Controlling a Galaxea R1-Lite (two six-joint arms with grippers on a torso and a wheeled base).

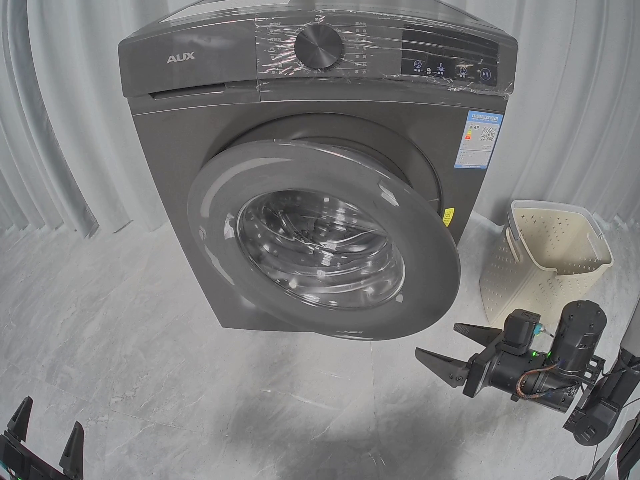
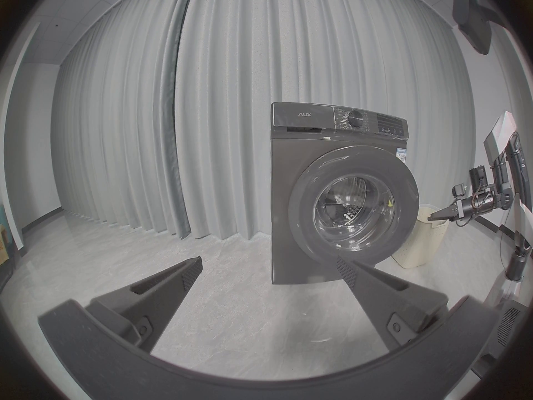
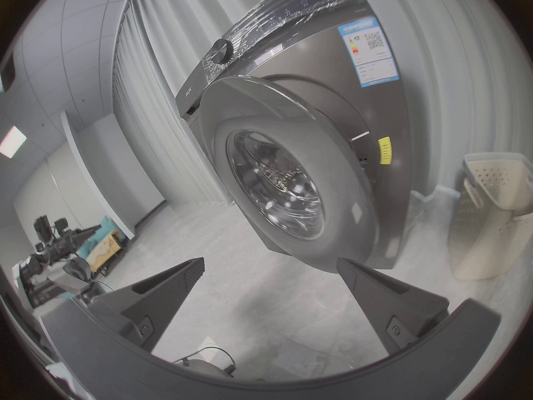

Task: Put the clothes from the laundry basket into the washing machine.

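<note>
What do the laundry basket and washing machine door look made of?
Laundry basket: cream plastic by the look, matte, perforated walls. Washing machine door: dark grey glossy ring, plastic or painted metal, unclear; its window: clear with bright reflections, glass or plastic.

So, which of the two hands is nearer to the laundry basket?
The right hand, open, close by the cream laundry basket; the left hand is far off at the opposite side.

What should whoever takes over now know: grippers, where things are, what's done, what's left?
Left gripper: open, empty, low at the left.
Right gripper: open, empty, in front of the laundry basket.
Washing machine door hangs partly open.
Basket stands on the floor right of the machine; no clothes show in it, so loading looks done.
Left: confirm the load, probably shut the door.
</note>
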